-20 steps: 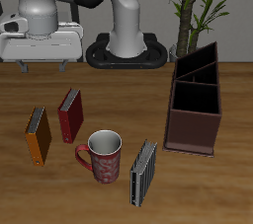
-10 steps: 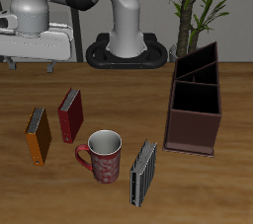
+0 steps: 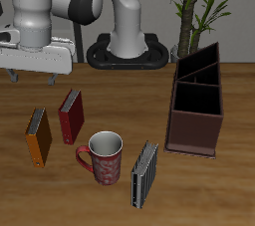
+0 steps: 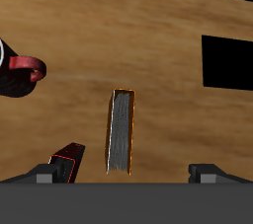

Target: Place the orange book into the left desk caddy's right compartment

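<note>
Here the orange book (image 3: 38, 136) stands upright on the table (image 3: 120, 91), toward the side away from the left desk caddy (image 3: 195, 103), with its grey page edge up. Just beside it, a little farther back, a dark red book (image 3: 71, 116) also stands on edge; the two are close but apart. A red patterned mug (image 3: 103, 157) sits nearer the table's front edge, its handle pointing toward the orange book, and a grey-black striped book (image 3: 145, 173) stands just beyond the mug on the caddy's side. These three things lie between the orange book and the caddy along the table.

The caddy is well apart from the orange book, a dark maroon-brown box with slanted walls. Its right compartment (image 3: 196, 99) is the wide section at the lower-walled end, nearer the table's front; the two smaller cells lie behind it. A potted plant (image 3: 201, 6) stands behind the caddy near the robot's base (image 3: 127, 51).

The gripper (image 3: 38, 75) hangs above the table, over and slightly behind the orange book, touching nothing. In the wrist view the fingers (image 4: 44, 173) stand wide apart, with the orange book (image 4: 121, 131) seen edge-on between them on the table below, the dark red book's corner (image 4: 68, 159) near one finger and the mug (image 4: 18, 68) off to one side.
</note>
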Motion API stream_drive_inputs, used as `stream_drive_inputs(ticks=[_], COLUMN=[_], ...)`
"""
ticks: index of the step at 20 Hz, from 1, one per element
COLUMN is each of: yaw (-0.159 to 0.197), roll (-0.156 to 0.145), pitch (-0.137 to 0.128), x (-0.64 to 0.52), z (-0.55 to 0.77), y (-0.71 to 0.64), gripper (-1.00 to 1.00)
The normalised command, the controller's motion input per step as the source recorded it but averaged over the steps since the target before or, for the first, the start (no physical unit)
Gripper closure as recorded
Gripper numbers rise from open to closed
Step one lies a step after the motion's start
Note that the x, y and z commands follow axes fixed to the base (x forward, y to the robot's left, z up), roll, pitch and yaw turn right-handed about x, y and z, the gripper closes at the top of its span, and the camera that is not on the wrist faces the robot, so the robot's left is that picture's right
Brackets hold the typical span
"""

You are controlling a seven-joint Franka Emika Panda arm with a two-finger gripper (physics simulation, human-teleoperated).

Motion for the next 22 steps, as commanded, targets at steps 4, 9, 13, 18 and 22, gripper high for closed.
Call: stream_drive_inputs(ticks=[4, 9, 13, 18, 22], yaw=[0.011, -0.018, -0.026, -0.012, -0.029], roll=[-0.001, -0.035, -0.030, -0.021, 0.002], pitch=[0.013, -0.002, 0.001, -0.004, 0.025], x=[0.09, 0.09, 0.07, 0.07, 0.13], z=[-0.19, -0.15, -0.12, -0.12, -0.34], y=[-0.05, -0.06, -0.05, -0.04, -0.01], gripper=[-1.00, -1.00, -1.00, -1.00, -1.00])
